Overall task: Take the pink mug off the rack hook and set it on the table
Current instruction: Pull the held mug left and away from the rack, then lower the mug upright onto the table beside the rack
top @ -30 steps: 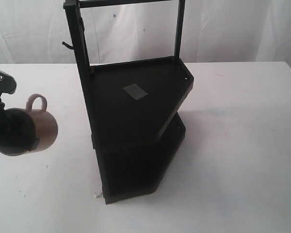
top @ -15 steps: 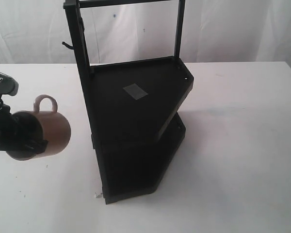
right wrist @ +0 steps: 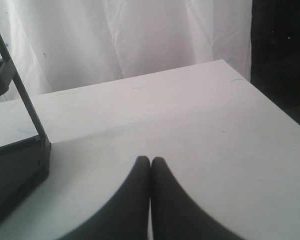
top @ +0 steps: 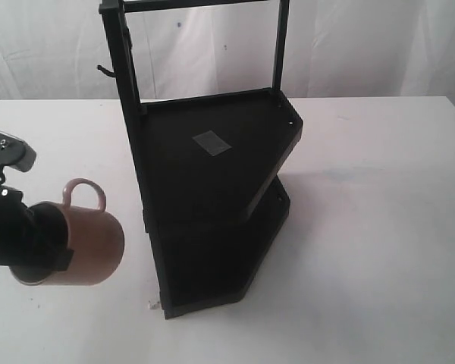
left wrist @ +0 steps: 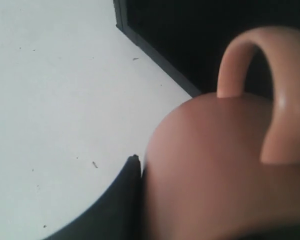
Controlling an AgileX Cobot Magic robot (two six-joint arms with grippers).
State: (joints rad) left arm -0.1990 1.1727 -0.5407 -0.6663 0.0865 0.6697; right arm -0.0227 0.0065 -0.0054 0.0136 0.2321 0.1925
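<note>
In the exterior view, the dusty-pink cylindrical pink mug lay on its side at about 8 o'clock from the tall black two-shelf metal rack. Its loop handle pointed up and its mouth was turned to 9 o'clock. The black left gripper held the mug at the mouth end, with one dark finger on the outer wall. The mug was over the large flat white table; I could not tell if it touched the surface. The thin black rack hook, at about 11 o'clock on the rack post, carried nothing and was well apart from the mug. A white curtain hung behind.

In the left wrist view, the pink mug was very near and blurred. One dark finger pressed against its wall. The white table and the black base of the rack were beyond it.

In the right wrist view, the right gripper had its two dark fingers pressed together with nothing between them, above the bare table. A corner of the rack and the curtain were also visible.
</note>
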